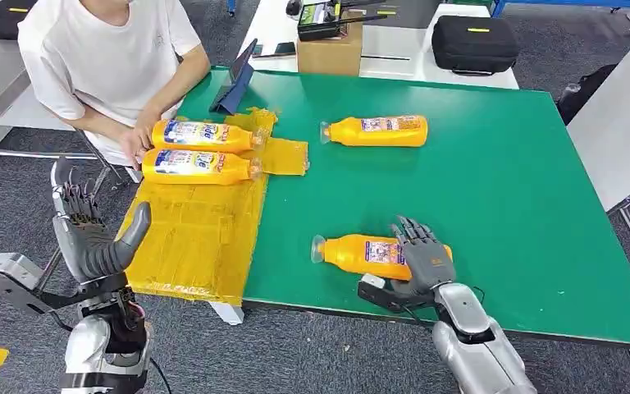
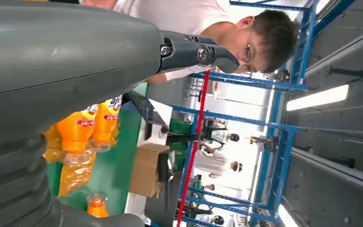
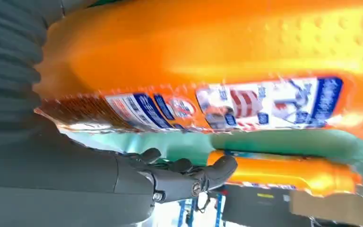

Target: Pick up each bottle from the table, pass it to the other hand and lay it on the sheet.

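Head view is showing the right hand reaching over the near bottle, fingers draping its base end on the green table; a firm grasp cannot be told. Left hand is hovering released beside the yellow sheet, where two bottles are lying.

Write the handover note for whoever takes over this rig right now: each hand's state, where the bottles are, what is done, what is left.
Left hand: open, raised beside the yellow sheet, holding nothing.
Right hand: fingers over the near orange bottle, which lies on the green table; a firm grip cannot be confirmed.
Done: two orange bottles lie on the sheet, a person's hand at their bases.
Left: the near bottle and the far bottle, both on the table.
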`<action>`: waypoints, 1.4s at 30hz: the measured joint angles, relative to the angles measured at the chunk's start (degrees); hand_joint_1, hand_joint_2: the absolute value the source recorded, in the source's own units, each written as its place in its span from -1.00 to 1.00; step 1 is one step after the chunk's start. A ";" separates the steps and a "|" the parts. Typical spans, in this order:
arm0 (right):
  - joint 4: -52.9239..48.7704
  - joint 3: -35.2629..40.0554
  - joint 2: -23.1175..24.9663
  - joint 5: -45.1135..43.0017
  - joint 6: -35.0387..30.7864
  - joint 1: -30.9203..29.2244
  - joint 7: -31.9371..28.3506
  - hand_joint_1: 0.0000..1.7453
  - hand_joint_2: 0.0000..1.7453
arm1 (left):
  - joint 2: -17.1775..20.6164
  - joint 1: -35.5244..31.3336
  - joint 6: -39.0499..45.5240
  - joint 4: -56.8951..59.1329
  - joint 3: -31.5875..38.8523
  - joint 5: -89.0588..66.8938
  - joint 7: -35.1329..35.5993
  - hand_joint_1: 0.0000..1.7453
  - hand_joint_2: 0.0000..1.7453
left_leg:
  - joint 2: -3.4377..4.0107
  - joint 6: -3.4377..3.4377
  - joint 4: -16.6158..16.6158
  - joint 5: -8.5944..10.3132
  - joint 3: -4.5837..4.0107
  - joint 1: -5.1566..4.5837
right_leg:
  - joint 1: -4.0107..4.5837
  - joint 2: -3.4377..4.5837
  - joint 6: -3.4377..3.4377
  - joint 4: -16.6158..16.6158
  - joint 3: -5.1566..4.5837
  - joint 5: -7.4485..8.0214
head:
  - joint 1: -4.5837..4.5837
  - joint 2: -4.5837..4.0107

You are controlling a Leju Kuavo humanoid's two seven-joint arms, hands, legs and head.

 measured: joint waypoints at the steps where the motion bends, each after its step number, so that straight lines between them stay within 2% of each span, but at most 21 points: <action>1: 0.54 0.09 0.02 0.00 0.80 -0.54 0.78 -1.00 1.00 | 0.00 0.10 -0.02 0.00 0.02 0.00 0.04 -1.00 1.00 | 0.01 0.00 0.00 0.00 0.00 0.00 | 0.00 0.00 0.00 0.00 0.00 0.00 | 0.00 0.02; 5: 4.29 0.17 0.07 -0.04 5.20 -4.04 3.65 -1.00 1.00 | 0.00 0.42 -0.07 -0.02 0.20 -0.04 0.55 -1.00 1.00 | 0.02 0.00 0.00 0.00 0.03 0.00 | 0.00 0.00 0.00 -0.02 0.00 0.00 | 0.00 0.02; 6: 5.49 0.20 0.09 -0.13 5.79 -5.08 4.02 -0.92 1.00 | 0.00 0.43 -0.09 -0.02 0.22 -0.13 0.63 -1.00 1.00 | 0.02 0.00 0.00 0.00 0.06 0.00 | 0.00 0.00 0.00 -0.02 0.01 0.00 | 0.02 0.02; 7: 6.93 0.20 0.09 -0.39 6.32 -6.03 4.08 0.62 1.00 | 0.00 0.42 -0.09 -0.02 0.26 -0.24 0.68 -1.00 1.00 | 0.02 0.00 0.00 0.00 0.10 0.00 | -0.01 0.00 0.00 -0.02 0.06 0.00 | 0.00 0.02; 8: 7.87 0.20 0.09 -0.61 6.58 -6.66 4.08 1.00 1.00 | 0.00 0.43 -0.09 -0.02 0.26 -0.26 0.70 -1.00 1.00 | 0.01 0.01 0.00 0.00 0.15 0.00 | 0.00 0.00 0.00 -0.04 0.11 0.00 | 0.02 0.02; 18: 17.84 1.88 -0.85 -4.70 17.31 -13.92 0.35 1.00 1.00 | 0.13 0.28 -0.15 0.02 0.42 -0.63 0.87 -1.00 1.00 | -0.01 0.02 0.00 -0.03 0.73 -0.01 | 0.00 0.02 -0.01 -0.13 0.07 -0.04 | 0.02 0.02; 23: 19.60 3.15 -1.64 -6.54 18.56 -15.60 -1.47 1.00 1.00 | 0.48 0.22 -0.31 0.04 0.50 -1.03 0.90 -1.00 1.00 | -0.02 0.02 0.00 -0.02 0.72 -0.01 | 0.00 0.02 0.02 -0.12 0.61 -0.01 | 0.00 0.02; 27: 19.56 3.96 -2.75 -11.40 17.96 -15.64 -6.52 1.00 1.00 | 0.83 0.23 -0.68 0.07 0.66 -0.83 0.74 -1.00 1.00 | -0.02 0.03 0.00 -0.02 0.74 -0.01 | 0.00 0.01 0.02 -0.14 0.69 -0.01 | 0.00 0.02; 30: 17.64 3.68 -3.07 -20.32 14.50 -13.60 -12.22 1.00 1.00 | 1.05 0.25 -0.91 0.07 0.63 -0.01 0.48 -1.00 1.00 | -0.01 0.01 0.00 -0.04 0.73 0.00 | 0.01 0.02 0.02 -0.14 0.66 -0.01 | 0.04 0.02; 33: 13.21 3.04 -3.30 -25.81 10.87 -9.59 -14.97 1.00 1.00 | 1.35 0.29 -0.92 0.07 0.39 0.11 0.39 -1.00 1.00 | 0.08 -0.02 0.00 -0.12 0.66 0.00 | 0.02 0.05 0.01 -0.14 0.61 0.00 | 0.00 0.02; 37: 6.33 1.31 -2.47 -29.86 7.80 -4.10 -17.12 1.00 1.00 | 1.53 0.35 -1.86 0.26 -0.88 -1.23 1.40 -1.00 1.00 | 0.10 -0.03 0.00 -0.12 0.62 0.04 | 0.06 0.08 0.00 -0.14 0.50 0.00 | 0.00 0.00; 42: -5.64 -3.04 0.42 -32.40 3.24 4.19 -19.84 1.00 1.00 | 2.21 1.84 -6.74 2.87 -6.56 -15.47 4.24 -1.00 1.00 | 0.01 -0.05 0.00 -0.08 0.20 0.05 | 0.05 0.03 0.01 -0.11 0.20 -0.01 | -0.02 0.02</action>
